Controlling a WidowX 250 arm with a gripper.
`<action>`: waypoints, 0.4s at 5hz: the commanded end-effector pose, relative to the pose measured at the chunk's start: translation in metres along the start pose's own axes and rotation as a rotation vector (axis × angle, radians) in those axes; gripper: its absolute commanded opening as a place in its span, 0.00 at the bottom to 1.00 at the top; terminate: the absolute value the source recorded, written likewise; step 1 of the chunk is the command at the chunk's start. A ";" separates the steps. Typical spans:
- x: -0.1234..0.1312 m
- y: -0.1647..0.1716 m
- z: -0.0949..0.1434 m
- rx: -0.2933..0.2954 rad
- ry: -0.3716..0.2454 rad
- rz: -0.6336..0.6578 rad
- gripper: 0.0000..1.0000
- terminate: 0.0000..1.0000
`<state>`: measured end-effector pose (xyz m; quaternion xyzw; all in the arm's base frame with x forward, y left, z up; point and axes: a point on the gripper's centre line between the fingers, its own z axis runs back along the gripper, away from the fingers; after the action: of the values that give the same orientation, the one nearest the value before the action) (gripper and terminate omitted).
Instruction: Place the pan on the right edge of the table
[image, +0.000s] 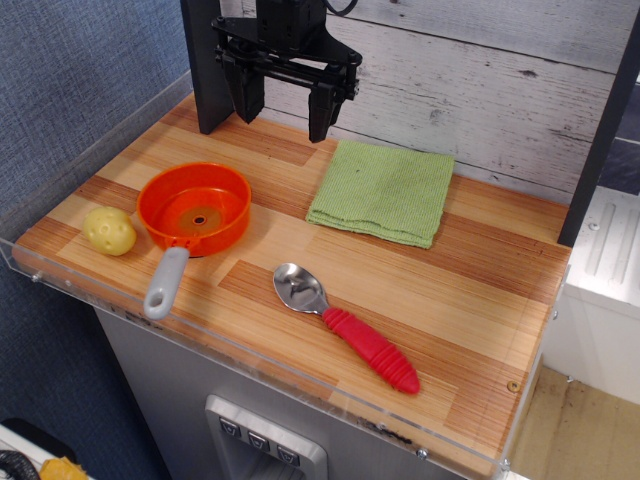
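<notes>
While the hand (283, 105) hangs released above the table (470, 330), pan (194, 208) at left, beside yellow ball (109, 230)

The black claw (284, 108) hangs raised, fingers spread apart, pointing down.

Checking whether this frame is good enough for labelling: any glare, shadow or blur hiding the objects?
In the observation.image view, focus is fairly sharp; the pan and table are evenly lit with soft shadows. The spoon bowl shows bright reflections, the acrylic rim faint sheen. The gripper is dark, its detail hard to read.
</notes>
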<state>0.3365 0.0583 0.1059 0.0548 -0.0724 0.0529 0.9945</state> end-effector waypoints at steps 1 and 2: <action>0.000 0.000 0.000 0.000 0.000 0.000 1.00 0.00; -0.010 0.008 0.000 0.042 0.026 0.042 1.00 0.00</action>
<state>0.3213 0.0631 0.0883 0.0724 -0.0318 0.0739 0.9941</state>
